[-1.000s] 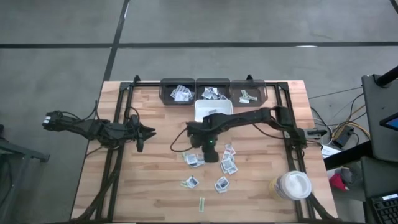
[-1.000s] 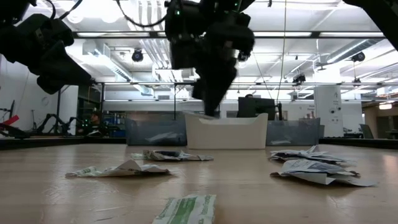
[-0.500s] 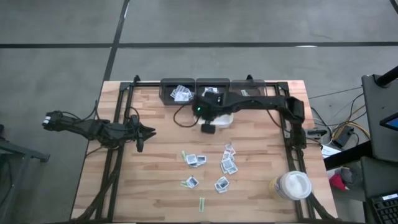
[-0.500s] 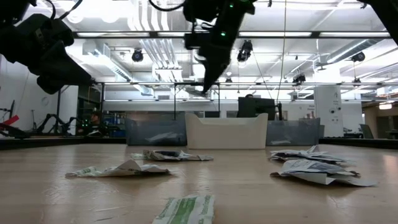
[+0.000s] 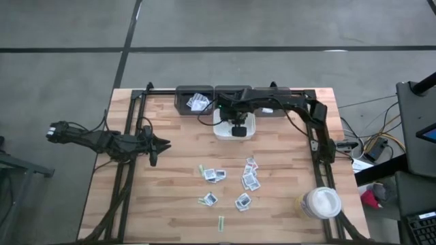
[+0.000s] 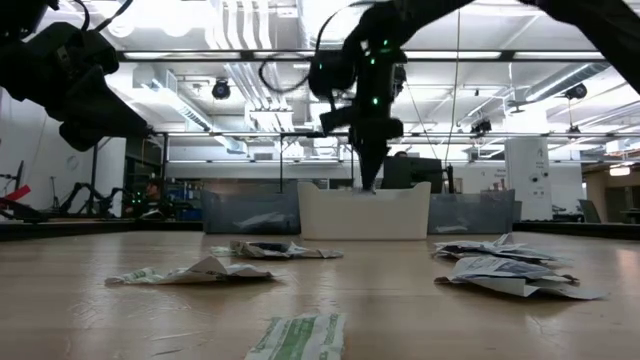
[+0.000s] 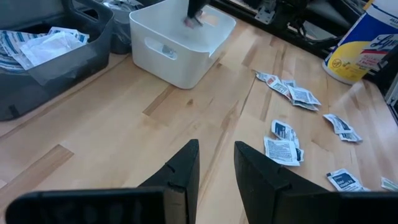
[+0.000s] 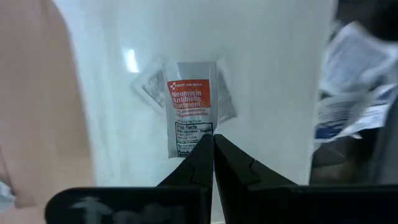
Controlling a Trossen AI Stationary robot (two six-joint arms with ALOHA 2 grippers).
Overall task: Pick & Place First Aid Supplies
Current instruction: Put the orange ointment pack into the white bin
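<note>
Wooden tabletop (image 5: 170, 177) under a workshop ceiling, with dark bins along its far edge and a white tray (image 5: 221, 127) just in front of them; a red-printed ointment packet (image 8: 192, 102) hangs pinched at its lower edge in the right tool (image 8: 212, 144), whose fingers are shut on it, directly over the tray's pale floor, where another packet already lies; a second ago this tool was above the scattered packets (image 5: 249, 178) near the middle of the tabletop, and it has since carried its catch back to the far edge; the delivery looks one release from done, I judge; many packets remain loose toward the near edge; the left tool (image 7: 216, 163) waits narrowly parted above the left side, holding nothing.
</note>
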